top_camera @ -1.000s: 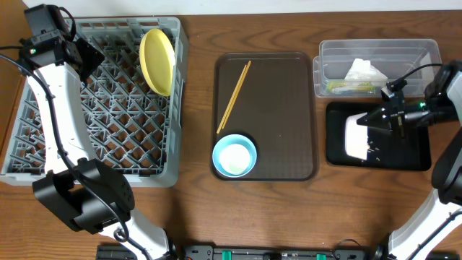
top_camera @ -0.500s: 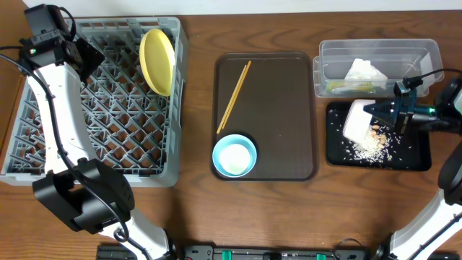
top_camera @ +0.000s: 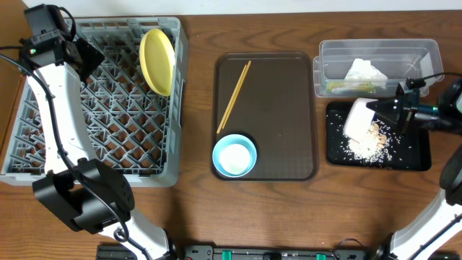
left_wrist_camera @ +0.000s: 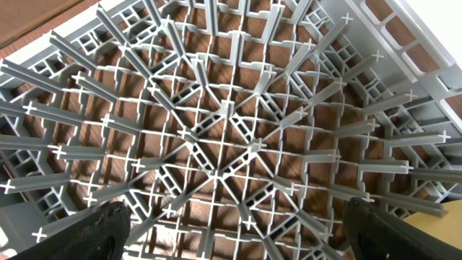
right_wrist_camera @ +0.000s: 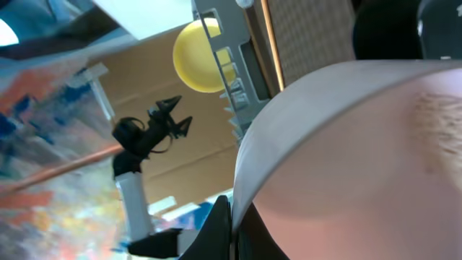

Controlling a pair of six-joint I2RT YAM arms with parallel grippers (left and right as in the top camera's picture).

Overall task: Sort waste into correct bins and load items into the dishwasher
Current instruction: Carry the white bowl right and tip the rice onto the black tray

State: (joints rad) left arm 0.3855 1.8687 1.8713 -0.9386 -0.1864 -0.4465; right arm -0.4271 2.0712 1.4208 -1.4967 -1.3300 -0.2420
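White bowl (top_camera: 357, 117) was already tipped up a second ago; rice scraps (top_camera: 367, 146) now piled on the glossy black tray (top_camera: 415, 155). Right pincer (top_camera: 377, 110) is clamped on the bowl's thin rim, the bowl tilted over the tray. Left pincer (left_wrist_camera: 242, 235) spread wide, holding nothing, above the grey peg-grid dish rack (top_camera: 123, 123). Round yellow plate (top_camera: 157, 61) stands on edge in the rack. Clear plastic tub (top_camera: 433, 54) holds crumpled white paper (top_camera: 364, 71) and a green wrapper (top_camera: 346, 87), print too small to read. Wooden chopsticks (top_camera: 234, 96) and a light blue bowl (top_camera: 234, 156) sit on the brown tray (top_camera: 281, 108), on the wood-grain table (top_camera: 195, 209).
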